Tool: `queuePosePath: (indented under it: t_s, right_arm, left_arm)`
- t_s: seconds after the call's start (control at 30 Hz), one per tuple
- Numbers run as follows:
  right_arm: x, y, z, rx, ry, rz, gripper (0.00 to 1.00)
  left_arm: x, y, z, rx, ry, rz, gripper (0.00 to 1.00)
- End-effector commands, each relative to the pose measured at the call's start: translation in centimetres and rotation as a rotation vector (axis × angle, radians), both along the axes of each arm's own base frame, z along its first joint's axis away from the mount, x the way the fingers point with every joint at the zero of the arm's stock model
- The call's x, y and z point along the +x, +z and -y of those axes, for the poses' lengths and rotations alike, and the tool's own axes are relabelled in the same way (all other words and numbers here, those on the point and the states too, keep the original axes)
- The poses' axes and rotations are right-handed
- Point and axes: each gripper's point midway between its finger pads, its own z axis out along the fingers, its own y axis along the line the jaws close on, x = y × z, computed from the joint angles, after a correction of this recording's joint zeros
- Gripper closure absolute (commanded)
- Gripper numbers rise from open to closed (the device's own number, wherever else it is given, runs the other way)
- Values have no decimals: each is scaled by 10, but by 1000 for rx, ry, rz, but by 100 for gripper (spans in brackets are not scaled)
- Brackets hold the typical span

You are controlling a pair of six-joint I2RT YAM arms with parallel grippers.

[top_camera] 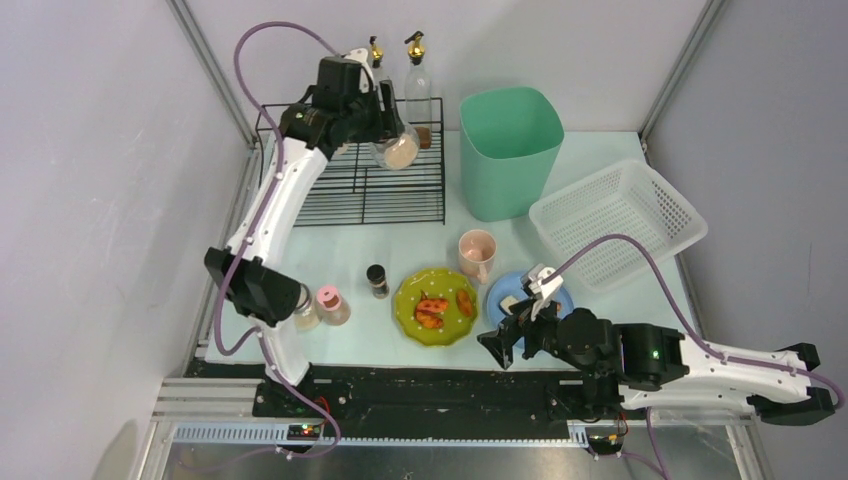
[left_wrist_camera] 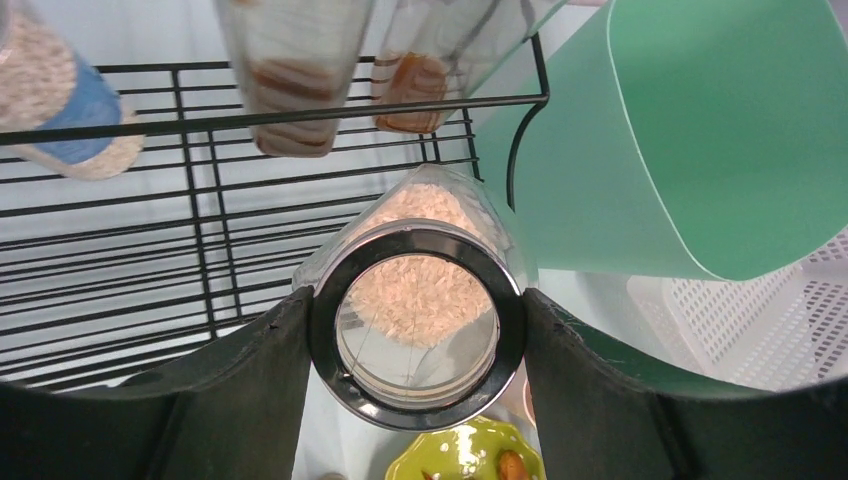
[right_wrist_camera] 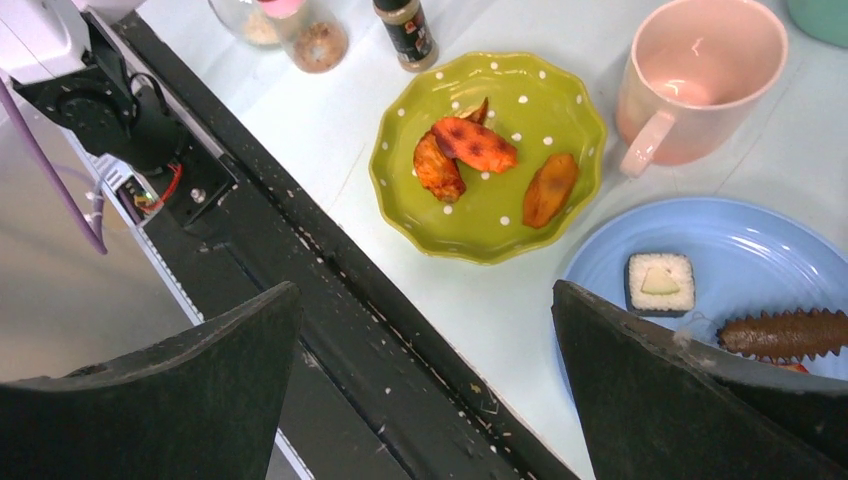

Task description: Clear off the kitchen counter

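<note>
I have the left gripper (top_camera: pixel 372 112) clamped on the glass grain jar (left_wrist_camera: pixel 416 300) at its black-rimmed end, above the wire rack (top_camera: pixel 340 190) at the back of the kitchen counter (top_camera: pixel 330 250); it looks smooth, breakable, probably heavy; my right gripper (right_wrist_camera: pixel 425 380) gapes wide

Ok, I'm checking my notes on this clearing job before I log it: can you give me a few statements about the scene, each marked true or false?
1. The left gripper holds a jar of grains at the rack. True.
2. The right gripper is shut on the mug. False: it is open and empty; the mug stands on the counter.
3. The green plate holds three pieces of food. True.
4. The blue plate is bare. False: a sushi piece and a brown piece lie on the blue plate.
</note>
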Motion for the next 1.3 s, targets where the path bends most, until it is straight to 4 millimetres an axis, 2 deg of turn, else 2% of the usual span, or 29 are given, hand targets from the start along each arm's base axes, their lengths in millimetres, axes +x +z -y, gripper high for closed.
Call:
queuePosePath:
  t_s: [0.0, 0.2, 0.43, 0.77, 0.9, 0.93, 1.23, 1.27]
  right_arm:
    - [0, 6, 7, 1, -33, -6, 0]
    - [-4, 7, 4, 11, -18, -6, 0]
    - [-8, 5, 4, 8, -11, -15, 0]
    - [-11, 3, 4, -3, -9, -17, 0]
    - [-11, 1, 5, -9, -9, -20, 0]
    - [-11, 1, 4, -9, -9, -20, 0]
    - [-12, 0, 4, -15, -10, -19, 0]
    - [-12, -1, 4, -15, -9, -20, 0]
  left_arm:
    - [13, 32, 22, -44, -12, 105, 100]
    - [26, 14, 37, -12, 8, 86, 100]
    - [37, 0, 38, 51, 66, 86, 100]
    - [46, -34, 44, 129, 86, 43, 98]
    - [47, -42, 47, 150, 84, 33, 87]
    - [47, -43, 47, 153, 81, 31, 79]
    - [45, -51, 54, 171, 54, 20, 32]
    - [45, -50, 55, 169, 47, 21, 24]
